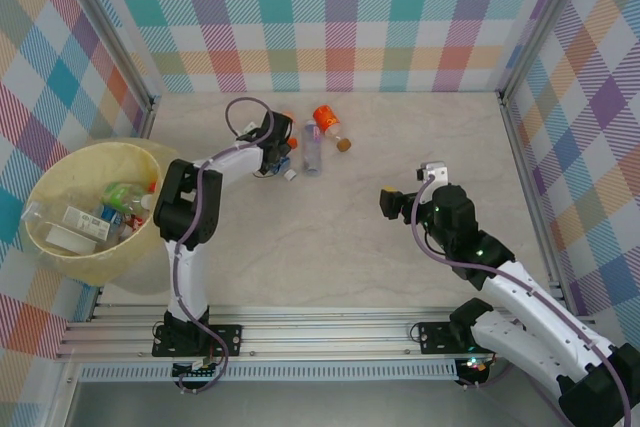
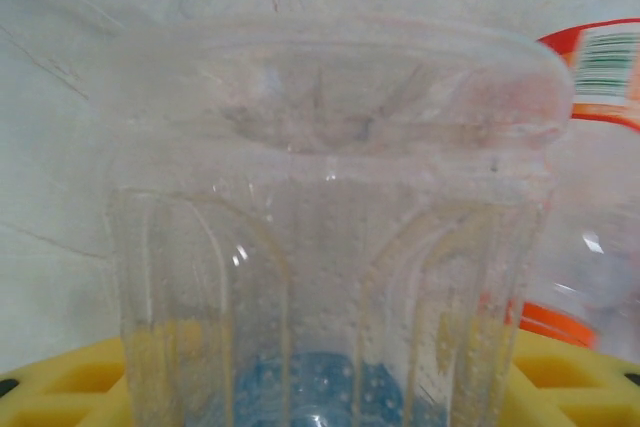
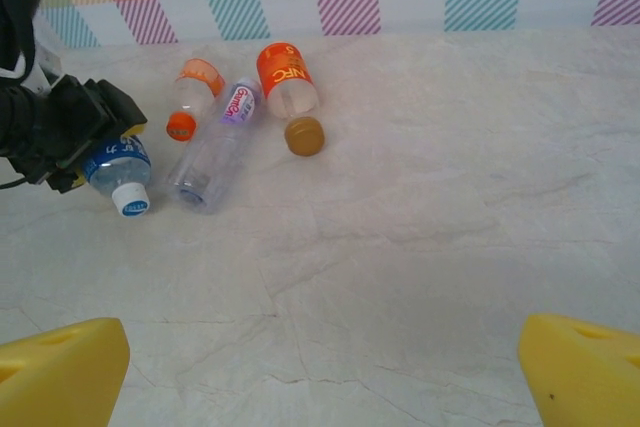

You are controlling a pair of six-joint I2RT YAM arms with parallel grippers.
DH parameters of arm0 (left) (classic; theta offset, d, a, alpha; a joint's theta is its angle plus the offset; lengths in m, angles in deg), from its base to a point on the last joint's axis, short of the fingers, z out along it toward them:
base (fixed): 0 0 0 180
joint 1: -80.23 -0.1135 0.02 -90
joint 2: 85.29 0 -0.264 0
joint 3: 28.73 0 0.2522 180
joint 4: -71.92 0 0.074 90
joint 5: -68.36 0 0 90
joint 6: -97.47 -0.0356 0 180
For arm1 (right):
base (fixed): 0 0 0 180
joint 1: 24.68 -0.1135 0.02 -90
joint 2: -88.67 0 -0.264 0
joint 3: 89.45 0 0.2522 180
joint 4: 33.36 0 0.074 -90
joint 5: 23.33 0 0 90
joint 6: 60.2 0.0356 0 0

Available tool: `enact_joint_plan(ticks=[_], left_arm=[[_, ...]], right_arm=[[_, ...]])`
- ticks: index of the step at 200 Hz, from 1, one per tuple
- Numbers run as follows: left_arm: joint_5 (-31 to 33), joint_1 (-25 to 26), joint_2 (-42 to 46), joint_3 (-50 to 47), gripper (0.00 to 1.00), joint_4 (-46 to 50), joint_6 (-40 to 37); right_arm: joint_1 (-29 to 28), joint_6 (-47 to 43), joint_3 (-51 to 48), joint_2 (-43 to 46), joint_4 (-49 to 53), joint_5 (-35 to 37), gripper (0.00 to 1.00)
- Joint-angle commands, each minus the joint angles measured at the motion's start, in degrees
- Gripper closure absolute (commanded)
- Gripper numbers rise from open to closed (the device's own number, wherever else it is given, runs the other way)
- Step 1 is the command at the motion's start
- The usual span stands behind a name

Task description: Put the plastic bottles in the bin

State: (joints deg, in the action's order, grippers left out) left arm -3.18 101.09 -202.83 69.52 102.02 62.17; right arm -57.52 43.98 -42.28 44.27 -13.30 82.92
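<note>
Top external: bin (image 1: 128, 259), with bottles (image 1: 120, 197) inside, at the worktop's (image 1: 350, 247) left edge; left gripper (image 1: 274, 154) astride a blue-label bottle (image 1: 285, 164) near the far edge.
Left wrist: whether the jaws clamp this bottle cannot be told.
Right wrist: right gripper (image 3: 325, 377) open wide; three loose bottles (image 3: 215, 147) lie beyond.

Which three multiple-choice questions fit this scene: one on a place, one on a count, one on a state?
1. Where is the bin, seen from above? A) at the back wall B) at the table's left side C) in the table's middle
2. How many bottles lie outside the bin? A) two B) four C) seven
3. How is the right pincer? A) shut on a bottle B) shut on the bin's rim C) open, empty

1 B: it sits far left.
2 B: the blue-label bottle, orange-cap bottle, purple-label bottle and gold-cap bottle lie on the table.
3 C: its yellow fingers stand wide apart over bare table.
</note>
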Motion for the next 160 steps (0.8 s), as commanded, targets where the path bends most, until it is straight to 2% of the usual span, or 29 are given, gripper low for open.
enact_joint_plan(ticks=[1,96,160], left_arm=[[-0.4,0.0,8.1,-1.6,0.39,-0.9,-4.0],[-4.4,1.6,32.3,-3.9,0.45,8.9,-19.2],[-0.6,1.4,46.0,-1.6,0.46,17.1,-26.7]], right_arm=[[-0.1,0.4,-1.6,0.2,-4.9,-3.2,0.00],[-0.1,2.7,-1.6,-6.4,-14.5,-7.1,0.00],[-0.1,4.4,-1.6,-10.5,-23.5,-8.0,0.00]])
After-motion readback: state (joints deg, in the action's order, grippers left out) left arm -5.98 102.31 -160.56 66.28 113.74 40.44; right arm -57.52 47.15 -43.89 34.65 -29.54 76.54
